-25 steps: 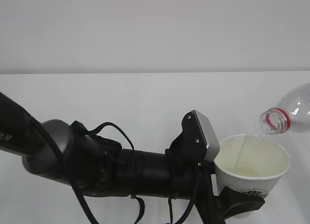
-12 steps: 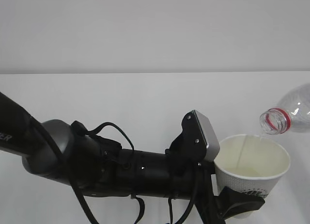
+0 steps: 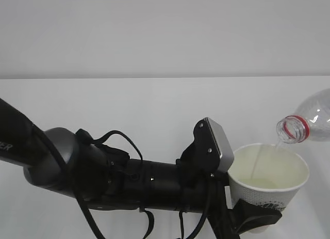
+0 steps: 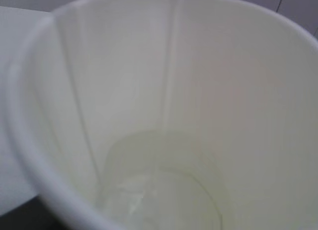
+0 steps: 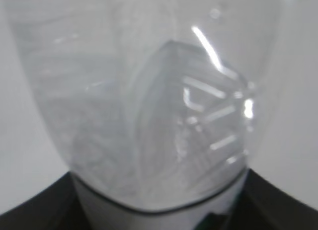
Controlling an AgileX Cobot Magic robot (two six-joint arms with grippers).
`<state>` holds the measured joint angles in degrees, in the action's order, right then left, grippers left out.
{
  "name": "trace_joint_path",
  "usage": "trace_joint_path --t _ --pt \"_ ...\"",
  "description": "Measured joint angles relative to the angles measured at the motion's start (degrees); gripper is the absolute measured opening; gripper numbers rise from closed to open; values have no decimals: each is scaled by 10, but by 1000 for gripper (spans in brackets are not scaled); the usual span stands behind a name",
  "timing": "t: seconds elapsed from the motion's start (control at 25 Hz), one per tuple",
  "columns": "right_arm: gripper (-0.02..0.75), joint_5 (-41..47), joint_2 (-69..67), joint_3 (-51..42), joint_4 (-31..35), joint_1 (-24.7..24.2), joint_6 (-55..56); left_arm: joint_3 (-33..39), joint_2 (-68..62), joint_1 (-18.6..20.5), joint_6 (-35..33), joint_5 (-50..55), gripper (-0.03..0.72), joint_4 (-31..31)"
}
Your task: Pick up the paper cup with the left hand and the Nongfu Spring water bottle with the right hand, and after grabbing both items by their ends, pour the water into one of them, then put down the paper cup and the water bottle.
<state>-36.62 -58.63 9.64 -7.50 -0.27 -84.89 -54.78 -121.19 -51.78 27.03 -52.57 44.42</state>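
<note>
The left claw (image 3: 252, 218) clamps the thin, crushable paper cup (image 3: 268, 179) low while water (image 3: 256, 164) streams from the bottle (image 3: 309, 120) at two o'clock, clamped in the unseen right claw.

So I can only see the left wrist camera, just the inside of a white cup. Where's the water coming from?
Observer: From a tipped clear water bottle with a red neck ring, its mouth just above the paper cup rim.
Operator: Is the cup sitting on the table?
Observer: No, the left gripper clamps it low down, off the table.
Operator: Anything printed on it?
Observer: Yes, a dark logo about midway up its side.
</note>
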Motion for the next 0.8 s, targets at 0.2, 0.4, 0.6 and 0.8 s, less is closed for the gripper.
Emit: trace_joint_path --t 0.2,0.4,0.6,0.8 --pt "462 -3 0 1 0 0 0 0 0 0 0 0 501 0" --pt "463 -6 0 3 0 0 -1 0 0 0 0 0 501 0" --pt "463 -8 0 3 0 0 -5 0 0 0 0 0 501 0" --pt "463 -8 0 3 0 0 -8 0 0 0 0 0 501 0"
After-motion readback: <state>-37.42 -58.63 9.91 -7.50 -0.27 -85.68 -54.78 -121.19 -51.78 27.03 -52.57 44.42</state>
